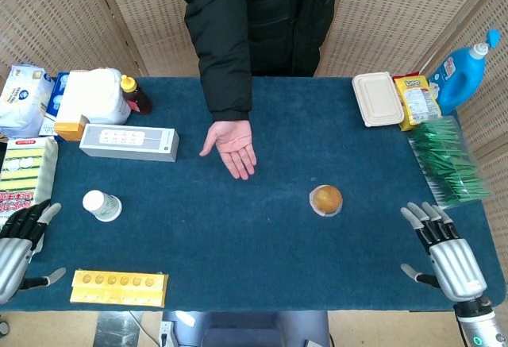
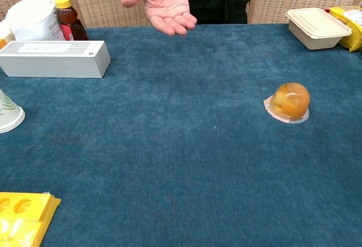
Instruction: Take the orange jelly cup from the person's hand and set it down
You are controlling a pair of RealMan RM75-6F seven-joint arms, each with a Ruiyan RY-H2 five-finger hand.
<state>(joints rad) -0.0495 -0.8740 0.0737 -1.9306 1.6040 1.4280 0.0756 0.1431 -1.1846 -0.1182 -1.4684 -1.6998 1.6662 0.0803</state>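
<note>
Blue-cloth counter point(image 1: 262, 260) looks safe: right hand point(image 1: 449, 256) sits at the near right corner, left hand point(image 1: 17, 245) at the near left edge, both with fingers apart, empty. Orange jelly cup point(image 1: 326, 199) rests dome-up right of centre; only a careless sweep might knock it rolling.

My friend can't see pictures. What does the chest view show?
An orange jelly cup sits upside down on a blue table, alone, with no robot hand near. The person's hand is open, palm up and empty, at the far edge.
</note>
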